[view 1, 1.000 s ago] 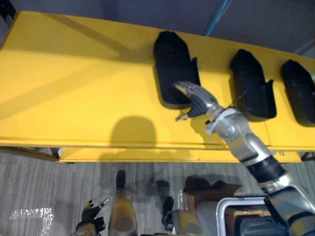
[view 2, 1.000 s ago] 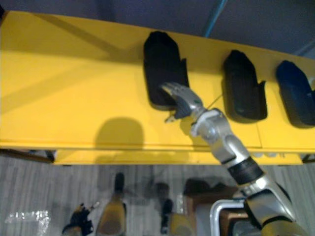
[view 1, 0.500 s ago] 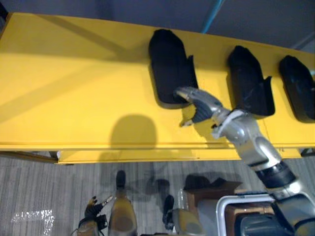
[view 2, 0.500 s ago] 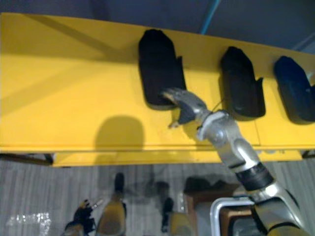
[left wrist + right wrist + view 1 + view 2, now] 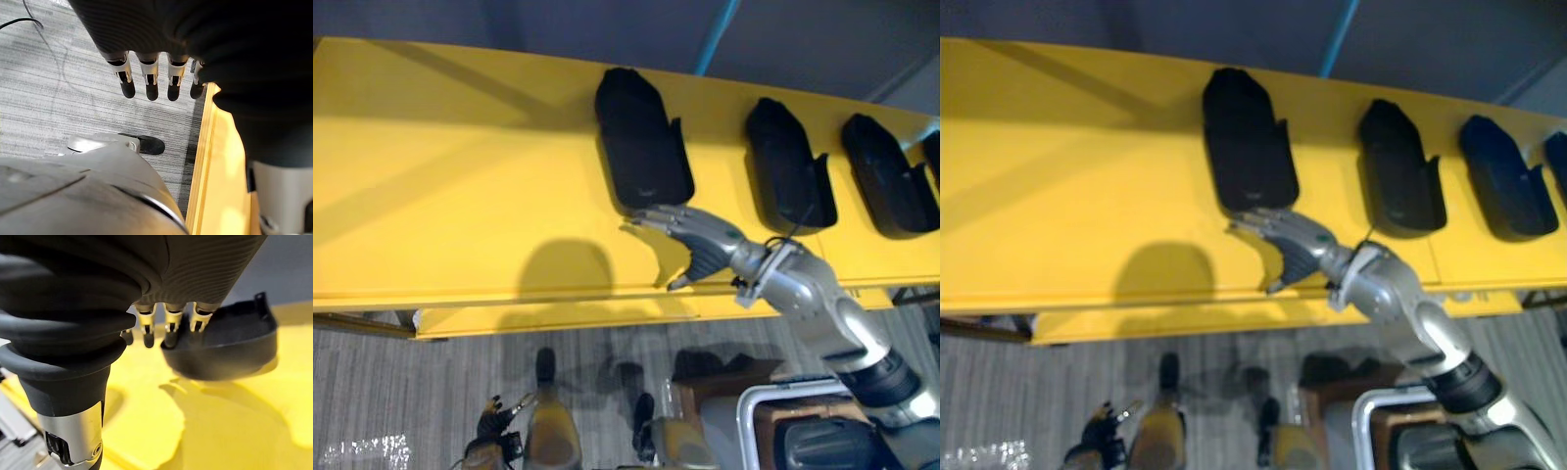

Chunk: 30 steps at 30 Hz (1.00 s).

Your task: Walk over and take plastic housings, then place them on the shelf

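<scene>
The yellow shelf (image 5: 460, 176) carries a row of black plastic housings, each lying flat with its long axis running front to back. The leftmost housing (image 5: 641, 142) lies near the middle of the shelf; the second housing (image 5: 788, 176) and third housing (image 5: 891, 176) lie further toward the robot's right, well apart from one another.

Right hand (image 5: 700, 240): over the shelf's front part, fingers (image 5: 167, 330) straight and spread, holding nothing. The fingertips are just beside the near end of the leftmost housing; whether they touch it cannot be told.

Left hand (image 5: 146, 81): low beside the robot above the grey floor (image 5: 58, 98), fingers relaxed and nearly straight, holding nothing
</scene>
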{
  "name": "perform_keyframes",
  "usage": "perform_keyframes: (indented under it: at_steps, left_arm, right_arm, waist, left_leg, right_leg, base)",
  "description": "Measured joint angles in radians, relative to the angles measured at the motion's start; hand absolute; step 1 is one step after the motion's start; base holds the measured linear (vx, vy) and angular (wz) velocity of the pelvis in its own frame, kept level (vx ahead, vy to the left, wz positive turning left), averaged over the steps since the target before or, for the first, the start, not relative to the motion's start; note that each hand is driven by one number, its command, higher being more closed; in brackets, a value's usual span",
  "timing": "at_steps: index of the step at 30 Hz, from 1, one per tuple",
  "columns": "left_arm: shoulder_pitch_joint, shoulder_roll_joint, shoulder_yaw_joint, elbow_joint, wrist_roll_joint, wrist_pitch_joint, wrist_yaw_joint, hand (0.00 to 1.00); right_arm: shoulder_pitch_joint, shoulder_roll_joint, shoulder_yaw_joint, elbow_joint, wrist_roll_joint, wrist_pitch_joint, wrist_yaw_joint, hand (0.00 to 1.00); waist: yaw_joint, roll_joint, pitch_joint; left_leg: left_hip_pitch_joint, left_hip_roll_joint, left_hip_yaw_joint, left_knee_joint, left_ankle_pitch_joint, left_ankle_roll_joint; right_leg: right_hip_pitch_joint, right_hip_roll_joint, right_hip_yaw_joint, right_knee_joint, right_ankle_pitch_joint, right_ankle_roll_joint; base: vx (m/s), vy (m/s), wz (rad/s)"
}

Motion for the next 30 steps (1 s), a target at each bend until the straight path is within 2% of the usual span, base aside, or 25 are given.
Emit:
perform_keyframes:
  at_steps: [9,12,15,17,20,26,30]
  left_arm:
    - [0.0,0.0,-0.001,-0.001,0.0,0.002,0.003,0.0]
    - [0.0,0.0,-0.001,0.0,0.001,0.002,0.003,0.0]
    - [0.002,-0.002,-0.001,0.005,0.001,0.001,0.003,0.0]
    - [0.006,-0.005,-0.001,0.025,0.002,0.001,0.003,0.0]
    - [0.011,-0.014,-0.002,0.03,0.002,0.001,0.003,0.0]
    - [0.035,-0.014,-0.037,0.03,0.012,0.001,0.002,0.0]
    - [0.036,-0.013,-0.062,0.037,0.012,0.001,0.001,0.0]
  right_arm:
    - [0.003,0.0,0.008,-0.015,0.005,0.0,0.014,0.0]
    - [0.007,0.001,0.012,-0.012,0.006,0.0,-0.004,0.0]
    - [0.007,0.01,0.01,0.024,-0.004,0.005,-0.136,0.0]
    - [0.007,0.032,-0.007,0.036,-0.042,0.013,-0.234,0.0]
    - [0.008,0.055,-0.047,0.037,-0.043,0.02,-0.286,0.0]
    - [0.036,0.073,-0.072,0.07,-0.042,0.024,-0.267,0.0]
    - [0.042,0.077,-0.087,0.136,-0.041,0.021,-0.203,0.0]
  waist:
    - [0.001,-0.001,-0.005]
    - [0.001,-0.001,-0.005]
    - [0.002,0.0,-0.014]
    - [0.0,0.005,-0.043]
    - [-0.002,0.017,-0.063]
    - [-0.022,0.033,-0.079]
    - [-0.027,0.043,-0.115]
  left_leg:
    - [0.002,-0.003,-0.004,0.0,0.002,0.0]
    - [0.002,-0.003,-0.011,0.0,0.007,-0.006]
    - [0.0,-0.003,-0.019,0.0,0.008,-0.008]
    - [-0.003,-0.004,-0.018,-0.001,0.007,-0.008]
    - [-0.004,-0.004,-0.019,-0.001,0.006,-0.007]
    - [0.001,-0.004,-0.017,-0.003,0.003,-0.002]
    - [0.015,-0.005,-0.015,-0.003,0.006,-0.006]
  right_leg:
    - [0.006,-0.001,0.0,-0.004,0.0,-0.001]
    - [0.01,-0.001,-0.005,-0.005,0.002,0.004]
    - [0.011,0.0,-0.009,-0.007,0.003,0.006]
    - [0.011,-0.001,-0.009,-0.013,0.004,0.006]
    - [0.011,0.0,-0.01,-0.015,0.003,0.005]
    - [0.013,-0.001,-0.008,-0.024,0.0,-0.001]
    - [0.038,-0.001,-0.008,-0.039,0.014,0.013]
  base:
    - [0.0,0.001,0.0]
    - [0.01,-0.006,0.05]
    - [0.01,-0.006,0.04]
    - [0.0,0.0,0.0]
    - [0.0,0.0,0.0]
    - [0.0,0.0,-0.01]
    - [0.03,-0.005,0.0]
